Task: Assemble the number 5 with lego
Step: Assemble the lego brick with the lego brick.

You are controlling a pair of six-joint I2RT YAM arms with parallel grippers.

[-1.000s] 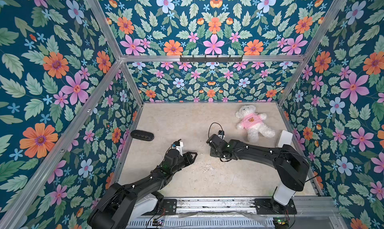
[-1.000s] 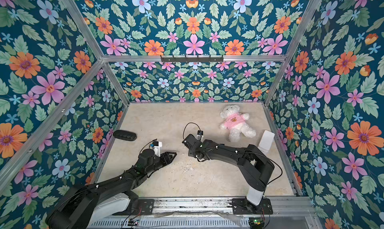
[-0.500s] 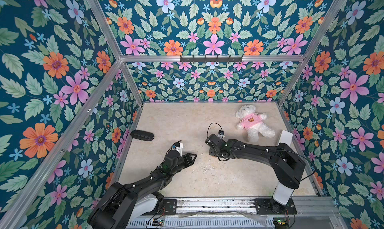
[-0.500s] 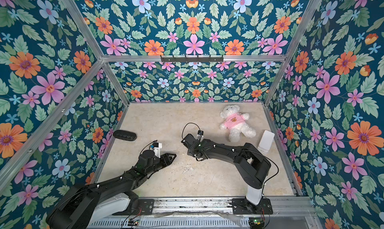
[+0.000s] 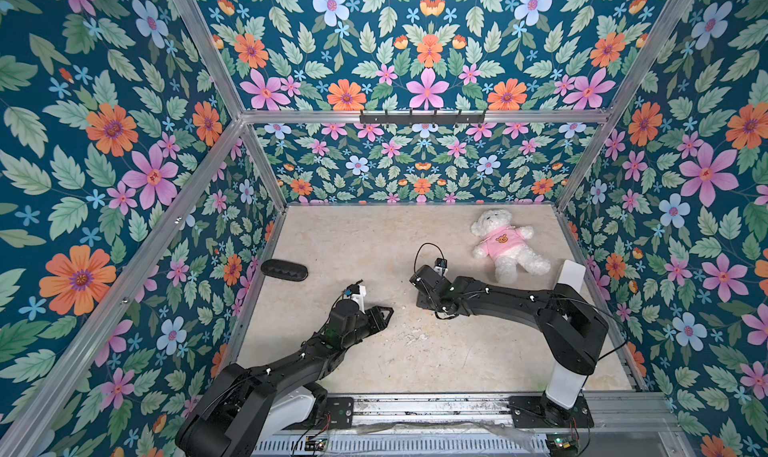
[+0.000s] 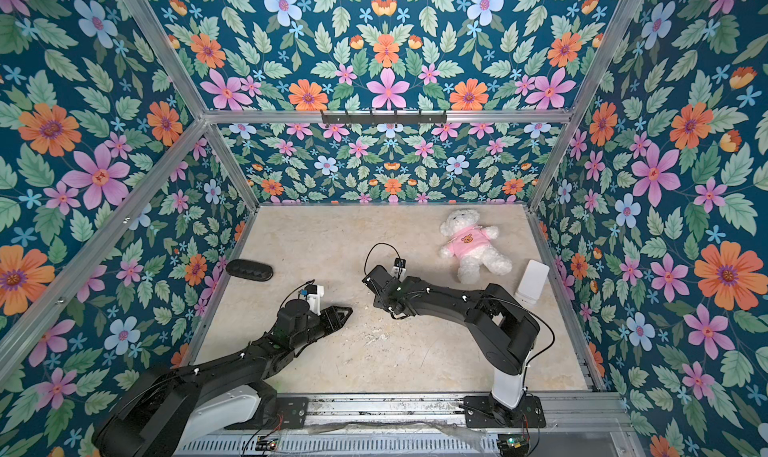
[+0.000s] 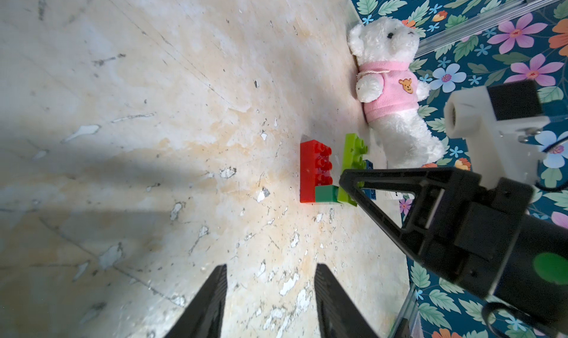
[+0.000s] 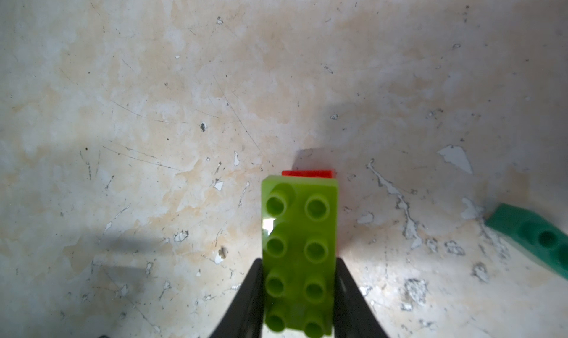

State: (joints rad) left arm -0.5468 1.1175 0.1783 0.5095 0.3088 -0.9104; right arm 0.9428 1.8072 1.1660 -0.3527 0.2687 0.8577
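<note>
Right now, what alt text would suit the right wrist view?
A lime brick, studs facing the camera, sits clamped in the right pincer. A red brick peeks from behind it, and a dark-green brick lies apart on the scuffed table.

You're seeing teal floral wallpaper (image 5: 124,143) covering all three walls, aluminium struts (image 5: 212,60) framing the corners, a black hook rail (image 5: 422,118) sitting on the back crossbar (image 5: 540,115). Beige marbled floor (image 5: 365,243) is showing scuffs and white chips, soft shadows (image 7: 92,173) lying across it.
</note>
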